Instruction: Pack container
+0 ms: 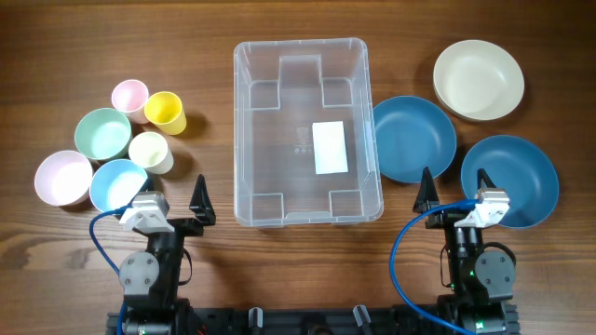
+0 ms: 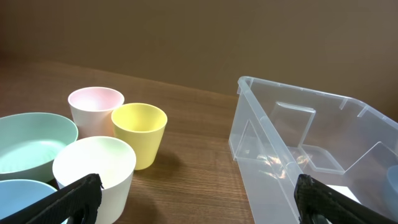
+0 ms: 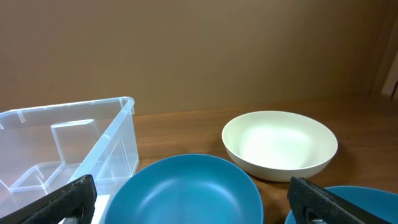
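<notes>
The clear plastic container [image 1: 303, 130] stands empty in the middle of the table, a white label on its base; it also shows in the left wrist view [image 2: 311, 155] and the right wrist view [image 3: 68, 149]. My left gripper [image 1: 177, 200] is open and empty near the table's front, left of the container. My right gripper [image 1: 456, 186] is open and empty, right of the container, near two dark blue bowls [image 1: 413, 138] [image 1: 510, 180]. A cream bowl [image 1: 478, 79] lies behind them.
Left of the container stand a pink cup [image 1: 129, 96], a yellow cup [image 1: 165, 111], a pale white-green cup [image 1: 149, 151], a green bowl [image 1: 102, 134], a pink bowl [image 1: 63, 177] and a light blue bowl [image 1: 117, 183].
</notes>
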Robot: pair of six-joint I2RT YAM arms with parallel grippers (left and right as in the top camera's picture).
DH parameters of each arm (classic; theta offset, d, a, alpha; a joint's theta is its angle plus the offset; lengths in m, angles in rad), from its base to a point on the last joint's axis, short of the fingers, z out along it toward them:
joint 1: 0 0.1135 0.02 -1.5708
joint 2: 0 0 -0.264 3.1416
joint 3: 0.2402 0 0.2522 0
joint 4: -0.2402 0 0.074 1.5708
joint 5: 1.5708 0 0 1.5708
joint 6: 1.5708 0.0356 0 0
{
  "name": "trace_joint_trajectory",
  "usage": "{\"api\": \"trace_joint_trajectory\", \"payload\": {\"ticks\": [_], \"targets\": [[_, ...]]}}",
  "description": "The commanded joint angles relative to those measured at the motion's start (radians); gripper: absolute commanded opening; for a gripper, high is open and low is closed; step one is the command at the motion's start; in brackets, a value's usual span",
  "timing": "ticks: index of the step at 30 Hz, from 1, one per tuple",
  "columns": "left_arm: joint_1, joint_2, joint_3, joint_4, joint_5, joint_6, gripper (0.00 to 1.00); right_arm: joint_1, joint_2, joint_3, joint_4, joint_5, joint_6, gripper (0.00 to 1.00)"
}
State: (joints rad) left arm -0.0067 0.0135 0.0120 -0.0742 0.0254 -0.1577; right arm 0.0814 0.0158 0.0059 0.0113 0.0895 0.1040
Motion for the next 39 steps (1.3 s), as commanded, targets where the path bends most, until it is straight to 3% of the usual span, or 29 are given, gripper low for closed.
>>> {"api": "trace_joint_trajectory", "payload": {"ticks": [1, 36, 39], "targets": [[-0.003, -0.011, -0.006, -0.001, 0.019, 0.02, 1.0, -0.004, -0.005, -0.001, 0.003, -0.008, 0.011, 1.0], [-0.004, -0.011, -0.006, -0.001, 0.019, 0.02, 1.0, -0.004, -0.005, -0.001, 0.004, -0.016, 0.012, 1.0], [-0.003, -0.011, -0.006, -0.001, 0.011, 0.02, 1.0, -0.004, -0.005, 0.0, 0.003, -0.04, 0.095, 1.0]]}}
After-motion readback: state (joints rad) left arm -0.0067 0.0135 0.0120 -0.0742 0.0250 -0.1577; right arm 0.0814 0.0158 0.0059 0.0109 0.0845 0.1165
